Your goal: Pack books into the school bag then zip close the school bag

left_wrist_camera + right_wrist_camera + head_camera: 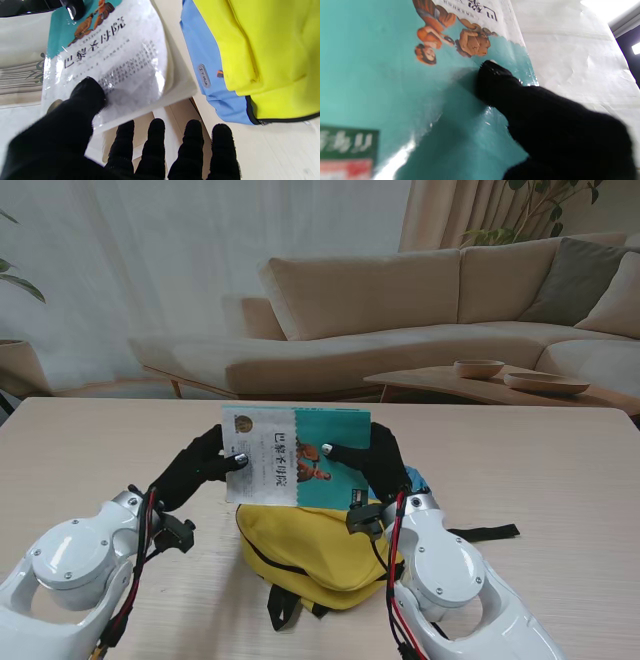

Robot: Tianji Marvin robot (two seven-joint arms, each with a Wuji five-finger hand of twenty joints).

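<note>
A teal and white book (pixel 292 454) with an orange figure on its cover is held upright over the yellow school bag (pixel 315 552). My left hand (pixel 197 467) is open around its left edge, thumb (pixel 86 95) on the white cover and the other fingers (pixel 155 140) spread behind it. My right hand (pixel 377 463) grips its right side, thumb (pixel 495 80) pressed on the teal cover (pixel 382 75). In the left wrist view the book (pixel 112 55) hangs beside the bag's yellow and blue panels (pixel 250 55). The book hides the bag's opening.
The bag lies on a pale wooden table (pixel 90 450), with black straps (pixel 485 532) trailing to the right and nearer to me. Beyond the table's far edge stand a beige sofa (pixel 400 320) and a low table with bowls (pixel 480 368).
</note>
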